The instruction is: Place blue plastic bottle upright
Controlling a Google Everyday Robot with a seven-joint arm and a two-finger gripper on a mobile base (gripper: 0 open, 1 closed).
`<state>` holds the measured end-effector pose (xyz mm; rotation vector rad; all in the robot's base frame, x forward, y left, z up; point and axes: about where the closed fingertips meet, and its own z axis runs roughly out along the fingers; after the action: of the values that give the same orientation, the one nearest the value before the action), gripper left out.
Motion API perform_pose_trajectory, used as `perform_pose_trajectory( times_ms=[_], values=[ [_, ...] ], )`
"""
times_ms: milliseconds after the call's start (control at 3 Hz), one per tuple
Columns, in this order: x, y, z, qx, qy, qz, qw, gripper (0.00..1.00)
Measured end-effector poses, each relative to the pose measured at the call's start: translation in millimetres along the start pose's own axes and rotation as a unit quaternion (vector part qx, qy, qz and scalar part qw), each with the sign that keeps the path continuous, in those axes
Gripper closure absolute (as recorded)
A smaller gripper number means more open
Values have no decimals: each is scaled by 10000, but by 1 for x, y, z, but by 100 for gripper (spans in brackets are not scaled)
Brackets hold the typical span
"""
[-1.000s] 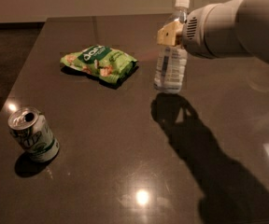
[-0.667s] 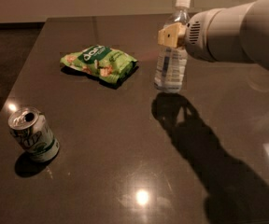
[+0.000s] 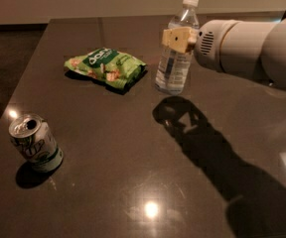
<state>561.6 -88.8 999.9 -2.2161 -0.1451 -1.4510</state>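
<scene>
Camera view: bottle (image 3: 174, 69) upright, gripper (image 3: 178, 38) alongside.

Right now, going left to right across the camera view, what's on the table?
In order: soda can, green snack bag, blue plastic bottle, standing upright; the gripper is at its upper half, reaching in from the right.

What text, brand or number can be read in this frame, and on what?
Nothing reads cleanly.
On the bag: white lettering on a dark green patch, too blurred to read.
On the can: dark scrawl on the side, unreadable.
On the bottle: label print too small to read.
On the gripper, at the bottle's upper half: no marking visible.
</scene>
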Motion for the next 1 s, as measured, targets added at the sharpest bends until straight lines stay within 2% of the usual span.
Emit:
perform_pose_trajectory(
  times_ms=[333, 667, 1000],
  values=[
    [6, 7, -2, 273, 343, 84, 9990, 100],
    [-4, 26, -14, 418, 565, -250, 9972, 100],
    [-16, 29, -29, 500, 750, -943, 9915, 100]
  ],
)
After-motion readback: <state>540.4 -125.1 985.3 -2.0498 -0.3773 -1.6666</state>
